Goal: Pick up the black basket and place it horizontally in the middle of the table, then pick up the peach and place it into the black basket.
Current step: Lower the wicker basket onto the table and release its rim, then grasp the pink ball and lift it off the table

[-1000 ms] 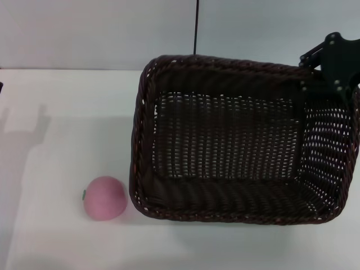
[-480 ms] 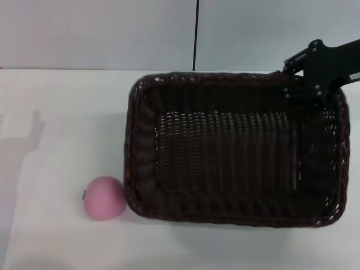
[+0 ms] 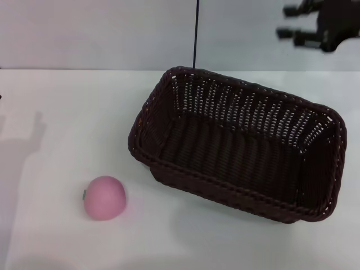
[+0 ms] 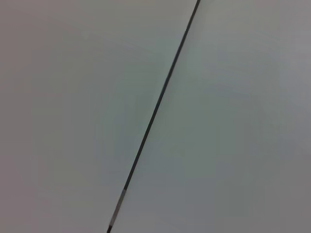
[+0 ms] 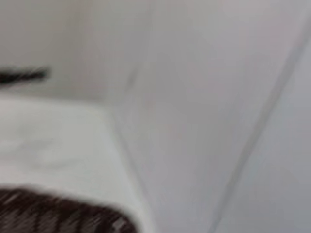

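Note:
The black basket [image 3: 236, 157] rests on the white table [image 3: 67, 112], right of the middle, its long axis slanting from back left to front right. It is empty. Its rim also shows in the right wrist view [image 5: 58, 213]. The pink peach [image 3: 104, 197] lies on the table at the front left, apart from the basket's left corner. My right gripper [image 3: 285, 21] is open and empty, raised high above the table behind the basket's far right end. My left gripper is out of view; its wrist view shows only the wall.
A grey wall with a thin dark vertical seam [image 3: 196, 34] stands behind the table. Bare tabletop lies to the left of the basket and around the peach.
My right gripper has let go of the basket's far right rim and moved back. The basket has dropped onto the table and turned to a slant. The peach has not moved.

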Robot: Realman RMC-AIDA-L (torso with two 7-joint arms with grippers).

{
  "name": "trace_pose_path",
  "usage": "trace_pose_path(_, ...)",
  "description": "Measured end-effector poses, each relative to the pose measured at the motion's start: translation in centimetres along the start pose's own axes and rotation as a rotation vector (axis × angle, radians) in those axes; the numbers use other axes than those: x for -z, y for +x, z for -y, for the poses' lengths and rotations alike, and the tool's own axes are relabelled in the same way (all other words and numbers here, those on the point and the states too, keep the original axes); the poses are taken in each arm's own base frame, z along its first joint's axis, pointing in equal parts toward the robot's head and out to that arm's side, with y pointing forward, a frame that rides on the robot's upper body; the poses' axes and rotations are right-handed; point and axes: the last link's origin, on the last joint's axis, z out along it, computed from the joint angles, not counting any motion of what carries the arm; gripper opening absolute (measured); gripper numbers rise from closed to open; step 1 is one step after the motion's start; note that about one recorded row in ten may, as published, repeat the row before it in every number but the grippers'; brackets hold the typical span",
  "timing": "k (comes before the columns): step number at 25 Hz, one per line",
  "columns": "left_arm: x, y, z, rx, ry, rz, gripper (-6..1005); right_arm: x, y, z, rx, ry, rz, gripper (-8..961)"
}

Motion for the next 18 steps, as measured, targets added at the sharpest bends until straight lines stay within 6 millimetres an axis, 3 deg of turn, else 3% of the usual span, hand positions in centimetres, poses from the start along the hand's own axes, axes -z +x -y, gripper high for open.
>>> trace_pose_path(4,0.1,-0.1,-0.1,0.001,-0.01,0.007,844,2.4,1.6,0.6,-0.124,0.206,0.186,434)
trace_pose_path(6,0.1,-0.1,-0.1,-0.004,-0.019,0.012,844,4.4,3.7,-0.2,-0.245,0.362,0.317,434)
trace_pose_path(7,0.1,-0.1,-0.1,-0.004,-0.019,0.012,844,4.4,3.7,-0.2,-0.245,0.362,0.317,434)
trace_pose_path(11,0.2,-0.1,-0.3,-0.027,-0.068,0.028,844,7.3,7.2,-2.9,-0.373,0.595,0.442,434)
trace_pose_path(14,-0.1,0.8,-0.5,-0.037,-0.298,0.077,844,8.9,9.9,-5.1,-0.456,0.746,0.482,434)
trace_pose_path(15,-0.1,0.8,-0.5,-0.037,-0.298,0.077,843,9.4,10.9,-5.8,-0.49,0.79,0.49,434)
trace_pose_path(16,-0.7,1.5,-0.7,0.013,-0.444,0.138,843,10.0,11.7,-6.4,-0.523,0.831,0.498,433)
trace_pose_path(17,-0.7,1.5,-0.7,0.013,-0.444,0.138,843,11.0,13.2,-7.3,-0.577,0.902,0.507,433)
trace_pose_path(18,-0.7,1.5,-0.7,0.013,-0.444,0.138,843,11.0,13.2,-7.3,-0.577,0.902,0.507,433)
